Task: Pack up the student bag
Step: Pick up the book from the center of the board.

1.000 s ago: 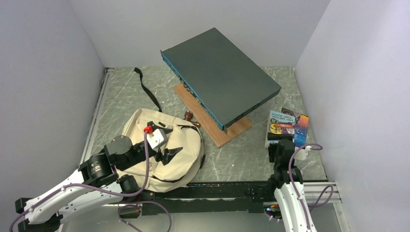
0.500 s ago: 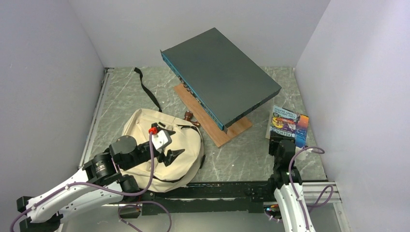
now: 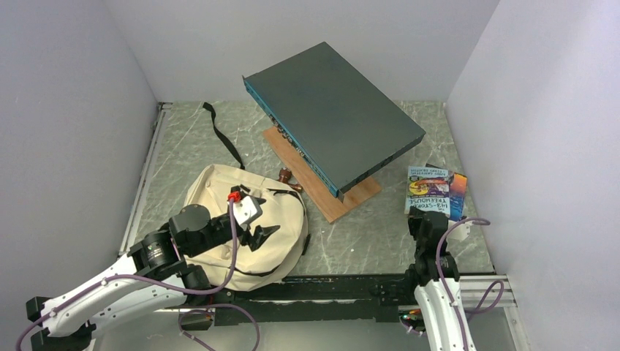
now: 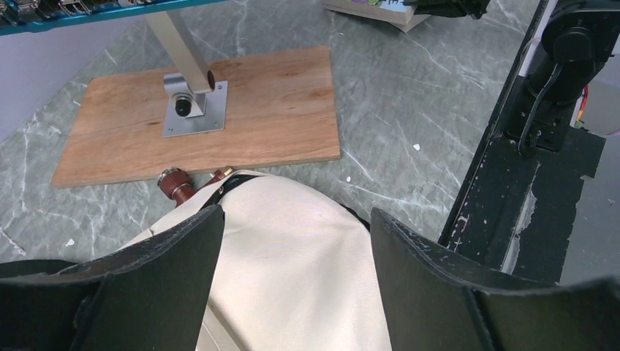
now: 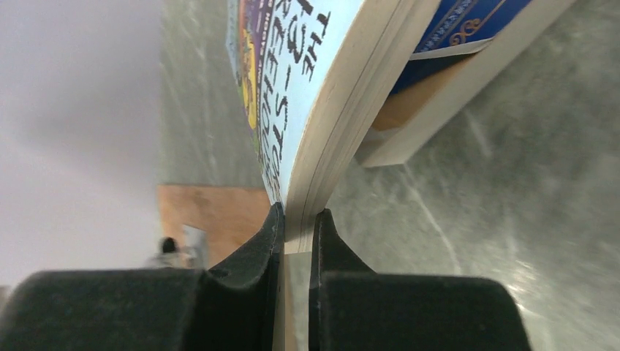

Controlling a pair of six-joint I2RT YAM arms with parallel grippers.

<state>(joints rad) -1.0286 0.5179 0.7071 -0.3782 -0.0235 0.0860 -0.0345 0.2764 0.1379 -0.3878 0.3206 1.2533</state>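
Observation:
The student bag [image 3: 281, 219] lies flat at the near left, cream canvas with black straps; its cloth [image 4: 307, 270] fills the lower left wrist view. My left gripper [image 3: 257, 216] hovers just over the bag, jaws open wide [image 4: 296, 219], nothing between them. At the near right, my right gripper [image 3: 422, 214] is shut on the near edge of a light-blue-covered book [image 3: 429, 189], the top one of a small stack. In the right wrist view the jaws [image 5: 296, 219] pinch that book's pages [image 5: 322, 95], its edge lifted off a dark blue book [image 5: 468, 29] below.
A big dark grey flat box [image 3: 333, 117] sits tilted on a metal post [image 4: 186, 66] over a wooden board [image 3: 322, 191]. A black strap [image 3: 223, 135] trails toward the back left. A small brown knob [image 4: 175, 184] lies by the bag. Walls close in on both sides.
My right gripper has shut on the top book's near edge, and the book has shifted slightly. My left arm crept a little to the right over the bag, jaws still open.

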